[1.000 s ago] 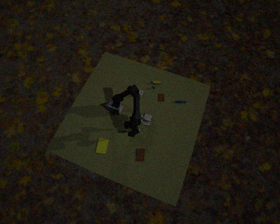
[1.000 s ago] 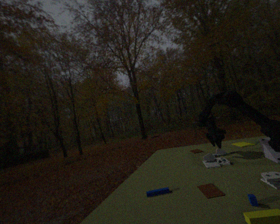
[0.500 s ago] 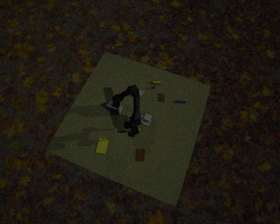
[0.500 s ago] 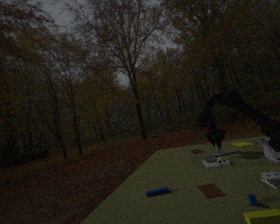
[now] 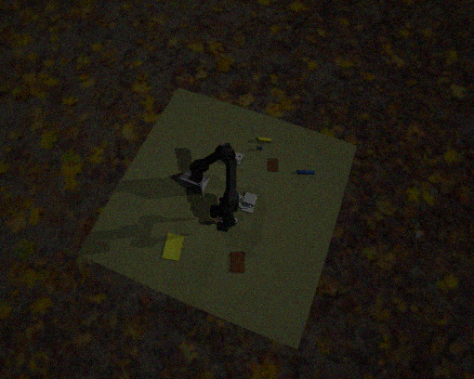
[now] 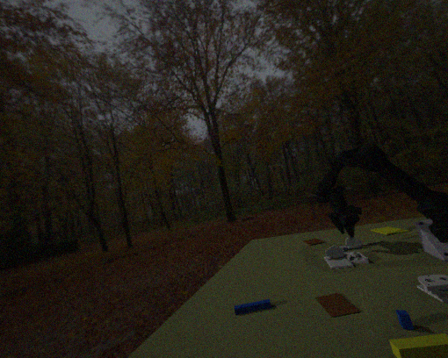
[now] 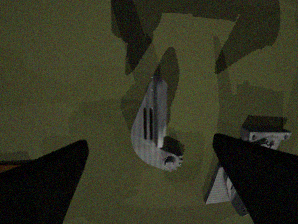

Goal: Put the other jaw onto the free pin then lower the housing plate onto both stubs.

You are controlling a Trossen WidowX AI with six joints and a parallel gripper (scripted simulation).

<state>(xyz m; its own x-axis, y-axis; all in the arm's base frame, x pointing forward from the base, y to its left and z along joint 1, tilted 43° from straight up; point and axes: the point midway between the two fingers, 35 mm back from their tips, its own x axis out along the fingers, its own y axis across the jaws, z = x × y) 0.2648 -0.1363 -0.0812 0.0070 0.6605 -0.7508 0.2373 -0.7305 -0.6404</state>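
The loose grey jaw (image 7: pixel 159 107) (image 6: pixel 353 243) lies on the mat, its toothed round end toward the bottom of the wrist view. My gripper (image 7: pixel 150 144) (image 6: pixel 350 233) (image 5: pixel 225 226) is open and empty above it, with one finger to each side of the jaw in the wrist view. The light grey base (image 5: pixel 249 210) (image 6: pixel 339 264) with the other jaw stands beside it; in the wrist view the right finger hides part of it. The pins are too small and dark to tell. The pale housing plate (image 6: pixel 440 281) (image 5: pixel 240 157) lies apart, nearer the arm's base side, partly cut off in the exterior view.
On the mat (image 5: pixel 282 232) (image 6: pixel 292 272) lie two brown-red tiles (image 5: pixel 237 262) (image 5: pixel 272 164), a yellow tile (image 5: pixel 173 246), a blue cylinder (image 5: pixel 306 172) (image 6: pixel 252 307), a small blue piece (image 6: pixel 404 319) and a yellow block (image 6: pixel 424 347). The arm's base mount (image 6: pixel 437 247) stands near the housing plate.
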